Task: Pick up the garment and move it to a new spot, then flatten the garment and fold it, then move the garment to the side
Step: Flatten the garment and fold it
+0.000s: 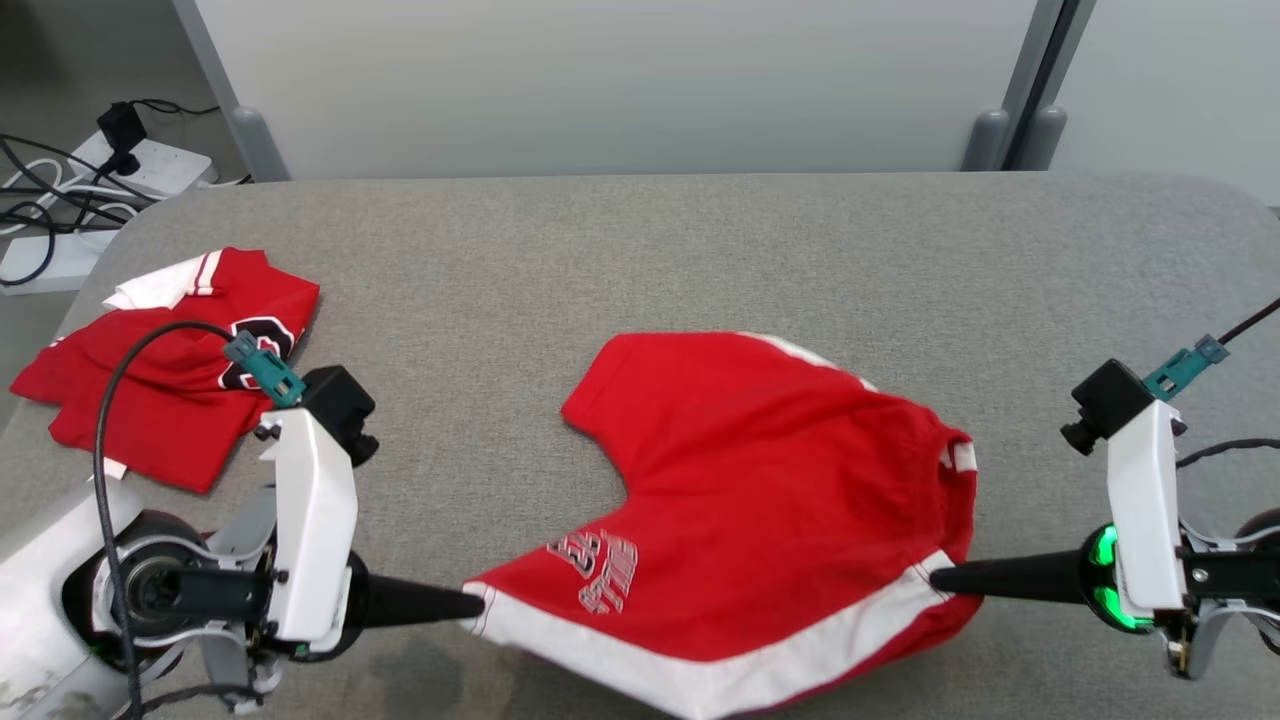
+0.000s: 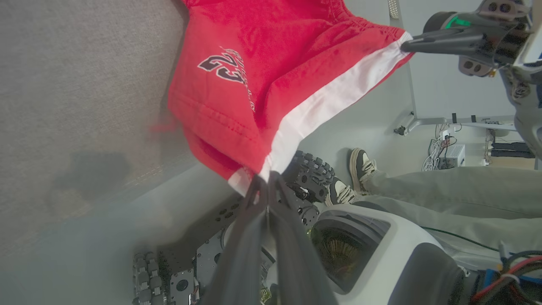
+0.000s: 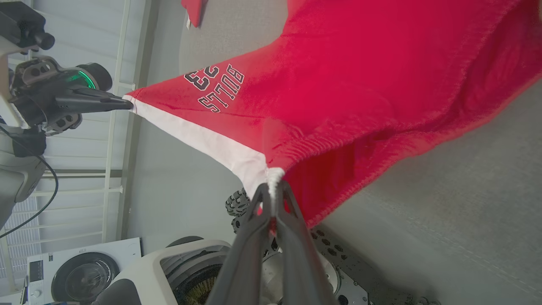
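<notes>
One garment: a red fabric garment [image 1: 760, 480] with a white band along its near edge and printed lettering that reads "BULLS 23" in the right wrist view.
Where it is: at the near middle of the tabletop [image 1: 700, 250]. The far part lies on the surface, and the banded near edge is raised and stretched between the two arms.
Band: it sags a little in the middle between the two held ends.
Grip, left: the left fingers [image 1: 420, 602] are pressed together, pinching the left end of the white band, with their tips pointing toward the robot's right.
Grip, right: the right fingers [image 1: 1010, 578] are pressed together, pinching the right end of the white band, with their tips pointing toward the robot's left.
Surface: the tabletop is covered in grey cloth and has rounded far corners.
Far left: a second red garment with white trim [image 1: 170, 400] lies bunched on the tabletop, well apart from the held one and partly behind the left wrist.
Floor beyond: a white power strip with black cables [image 1: 150, 165] lies past the far left corner.
Backdrop: a pale wall panel [image 1: 600, 80] stands behind the tabletop.
Left wrist view: a person's legs in pale green trousers [image 2: 444, 190], with dark-and-white shoes, are beside the robot's base.
Right wrist view: a white washing machine with a round door [image 3: 84, 271] is at the lower left.
</notes>
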Available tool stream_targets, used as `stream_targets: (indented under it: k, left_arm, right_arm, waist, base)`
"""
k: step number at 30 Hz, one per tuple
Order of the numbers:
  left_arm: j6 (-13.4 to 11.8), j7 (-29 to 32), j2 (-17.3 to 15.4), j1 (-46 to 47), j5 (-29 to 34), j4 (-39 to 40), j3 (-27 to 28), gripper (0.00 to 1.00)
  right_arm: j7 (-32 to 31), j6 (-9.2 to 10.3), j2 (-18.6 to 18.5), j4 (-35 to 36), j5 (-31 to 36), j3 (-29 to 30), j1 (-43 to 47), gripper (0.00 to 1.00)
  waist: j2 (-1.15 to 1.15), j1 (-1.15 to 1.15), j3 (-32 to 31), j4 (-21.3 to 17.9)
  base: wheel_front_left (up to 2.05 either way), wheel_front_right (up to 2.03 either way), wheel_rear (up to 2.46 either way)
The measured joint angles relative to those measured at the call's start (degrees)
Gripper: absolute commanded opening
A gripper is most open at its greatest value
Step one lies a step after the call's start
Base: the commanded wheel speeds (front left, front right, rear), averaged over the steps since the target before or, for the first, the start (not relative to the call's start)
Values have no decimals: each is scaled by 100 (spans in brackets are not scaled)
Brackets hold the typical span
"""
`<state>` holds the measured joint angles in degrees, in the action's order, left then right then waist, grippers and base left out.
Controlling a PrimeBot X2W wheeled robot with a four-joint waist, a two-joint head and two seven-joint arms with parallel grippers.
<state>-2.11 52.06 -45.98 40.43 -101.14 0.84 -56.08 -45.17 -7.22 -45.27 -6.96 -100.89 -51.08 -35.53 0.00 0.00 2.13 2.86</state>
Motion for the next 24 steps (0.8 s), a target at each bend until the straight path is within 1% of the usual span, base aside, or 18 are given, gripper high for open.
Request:
stream_targets:
  k: [4, 6, 8, 10, 11, 13, 14, 16, 17, 18, 19, 20, 21, 22, 23, 24]
  left_arm:
    - [-405, 179, -397, -41, -23, 876, -59, 0]
    - [-598, 246, -489, -41, -44, 1177, -65, 0]
    - [-724, 234, -494, -35, -42, 1284, -65, 0]
    - [-808, 97, -313, -13, 51, 1170, -62, 0]
    - [-823, -79, -130, 8, 156, 982, -46, 0]
    - [-856, -256, 316, 147, 342, 512, -77, 0]
    - [-854, -370, 610, 243, 353, 214, -48, 0]
    - [-753, -627, 1160, 538, 465, -355, 19, 0]
    - [-642, -827, 1439, 749, 554, -678, 112, 0]
    - [-478, -1222, 1705, 1007, 734, -1010, 267, 0]
    - [-213, -1760, 1954, 1360, 1045, -1311, 469, 0]
    - [101, -2613, 2190, 1787, 1530, -1631, 744, 0]
    - [403, -3561, 2372, 2306, 2074, -1918, 1059, 0]
    - [609, -4592, 2515, 2880, 2603, -2164, 1422, 0]
    - [746, -5199, 2548, 3427, 2972, -2326, 1638, 0]
    - [827, -5578, 2553, 3827, 3107, -2483, 1830, 0]
  right_arm:
    - [-10, 0, -401, 539, -271, -172, 25, 0]
    - [125, 0, -582, 764, -453, -231, 23, 0]
    - [300, 0, -708, 857, -475, -346, -53, 0]
    - [479, 0, -725, 799, -469, -466, -260, 0]
    - [621, 0, -656, 704, -435, -508, -435, 0]
    - [916, 0, -326, 218, -313, -528, -922, 0]
    - [1057, 0, -99, -132, -252, -554, -1223, 0]
    - [1236, 0, 449, -947, -235, -631, -1847, 0]
    - [1325, 0, 749, -1406, -242, -667, -2168, 0]
    - [1535, 0, 1045, -1850, -186, -669, -2506, 0]
    - [1839, 1, 1308, -2232, -47, -628, -2902, 0]
    - [2458, 4, 1556, -2571, 177, -427, -3327, 0]
    - [3273, 10, 1791, -2851, 394, -94, -3811, 0]
    - [4041, 14, 1949, -3041, 569, 241, -4348, 0]
    - [4896, 14, 2060, -3240, 809, 547, -4853, 0]
    - [5147, 14, 2090, -3272, 882, 700, -5220, 0]
  waist:
    - [0, 0, -12, -49]
    - [0, 0, 57, -41]
    - [0, 0, 170, -25]
    - [0, 0, 335, -6]
    - [0, 0, 444, 2]
    - [0, 0, 701, 20]
    - [0, 0, 854, 28]
    - [0, 0, 1171, 40]
    - [0, 0, 1340, 46]
    - [0, 0, 1506, 50]
    - [0, 0, 1678, 53]
    - [0, 0, 1844, 56]
    - [0, 0, 2004, 58]
    - [0, 0, 2159, 56]
    - [0, 0, 2293, 51]
    - [0, 0, 2401, 42]
  base:
    - [0, 0, 0]
    - [0, 0, 0]
    - [0, 0, 0]
    - [0, 0, 0]
    - [0, 0, 0]
    - [0, 0, 0]
    - [0, 0, 0]
    - [0, 0, 0]
    - [0, 0, 0]
    - [0, 0, 0]
    - [0, 0, 0]
    - [0, 0, 0]
    - [0, 0, 0]
    - [0, 0, 0]
    - [0, 0, 0]
    - [0, 0, 0]
